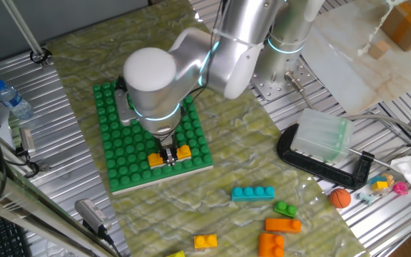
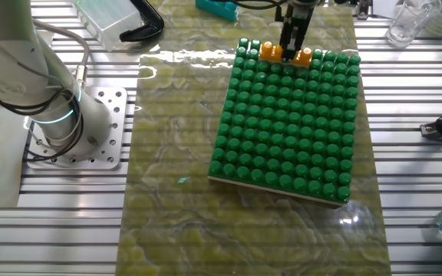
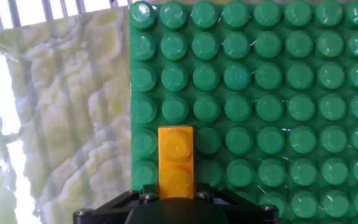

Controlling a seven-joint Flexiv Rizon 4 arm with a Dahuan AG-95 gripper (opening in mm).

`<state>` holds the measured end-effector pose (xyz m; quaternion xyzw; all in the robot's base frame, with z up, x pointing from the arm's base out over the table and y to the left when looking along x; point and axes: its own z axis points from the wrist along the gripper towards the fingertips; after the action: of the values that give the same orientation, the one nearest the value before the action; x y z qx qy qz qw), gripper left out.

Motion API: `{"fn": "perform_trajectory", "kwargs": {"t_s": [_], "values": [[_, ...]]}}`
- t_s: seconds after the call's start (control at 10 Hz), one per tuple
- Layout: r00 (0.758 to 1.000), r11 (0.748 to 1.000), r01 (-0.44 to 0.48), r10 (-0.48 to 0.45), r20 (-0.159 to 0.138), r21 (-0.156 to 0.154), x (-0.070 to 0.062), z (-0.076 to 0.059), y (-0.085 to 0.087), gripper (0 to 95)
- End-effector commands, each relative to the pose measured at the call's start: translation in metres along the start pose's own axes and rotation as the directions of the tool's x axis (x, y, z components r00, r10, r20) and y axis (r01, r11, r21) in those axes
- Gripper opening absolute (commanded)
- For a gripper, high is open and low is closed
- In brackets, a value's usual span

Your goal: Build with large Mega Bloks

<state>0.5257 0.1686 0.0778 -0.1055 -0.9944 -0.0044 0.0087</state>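
An orange-yellow Mega Blok (image 1: 183, 152) sits on the green studded baseplate (image 1: 120, 143), in the second row from its near edge. My gripper (image 1: 168, 154) comes straight down on the middle of this brick and is shut on it. From the other side, both brick ends (image 2: 271, 52) stick out beside the gripper (image 2: 291, 44). In the hand view the brick (image 3: 176, 155) runs forward from the gripper (image 3: 176, 196), one stud column in from the baseplate's left edge (image 3: 143, 81). Loose bricks lie on the mat: cyan (image 1: 252, 193), green (image 1: 285, 209), orange (image 1: 282, 225) and yellow (image 1: 205, 242).
A black clamp (image 1: 320, 163) with a clear box (image 1: 322, 135) on it stands right of the mat. A small orange ball (image 1: 340, 198) lies beside it. A water bottle (image 1: 11, 98) is at the far left. The arm's base (image 2: 56, 123) is bolted beside the mat.
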Motion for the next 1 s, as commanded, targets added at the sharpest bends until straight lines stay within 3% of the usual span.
{"fn": "perform_trajectory", "kwargs": {"t_s": [0.1, 0.2, 0.3, 0.4, 0.6, 1.0], "values": [[1.000, 1.000, 0.008, -0.008, 0.016, 0.020, 0.0004, 0.0009, -0.0008, 0.0], [1.000, 1.000, 0.014, -0.014, 0.026, 0.026, 0.0004, 0.0004, -0.0013, 0.0], [1.000, 1.000, 0.002, -0.002, 0.027, -0.001, 0.0003, 0.0002, -0.0011, 0.0], [1.000, 1.000, -0.003, 0.003, 0.028, -0.004, -0.0004, -0.0008, -0.0001, 0.0], [1.000, 1.000, 0.004, -0.004, 0.027, 0.001, -0.0002, -0.0016, 0.0001, 38.0], [1.000, 1.000, 0.004, -0.004, 0.027, 0.001, -0.0002, -0.0016, 0.0001, 38.0]]}}
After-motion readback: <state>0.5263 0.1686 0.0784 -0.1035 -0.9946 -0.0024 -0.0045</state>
